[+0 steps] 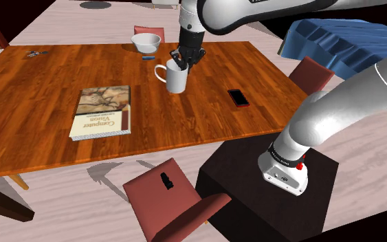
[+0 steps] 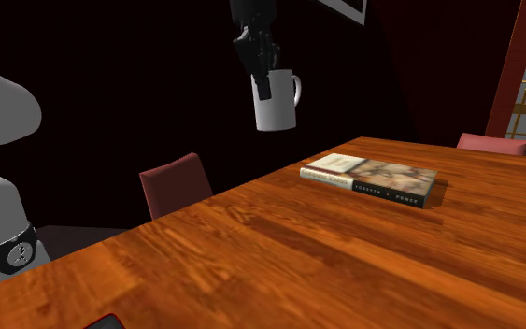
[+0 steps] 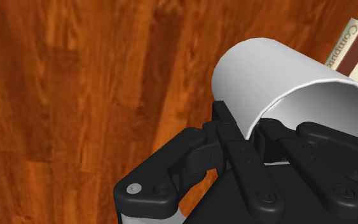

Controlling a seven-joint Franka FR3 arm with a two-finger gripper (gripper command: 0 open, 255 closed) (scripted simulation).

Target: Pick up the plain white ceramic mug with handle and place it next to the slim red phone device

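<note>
Your black fingers (image 2: 263, 87) pinch the plain white handled mug (image 1: 175, 80) by its rim | mug hangs upright above the brown wooden surface (image 1: 34, 103) | slim red-rimmed phone (image 1: 238, 97) lies well apart, toward the shoulder view's right.

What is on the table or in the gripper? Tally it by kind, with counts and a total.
Mug: 1, white, held by the gripper
Bowl: 1, white
Book: 1
Phone: 1, red
Small items, too small to identify: 2, one beside the bowl, one near the far corner
Total: 6
</note>
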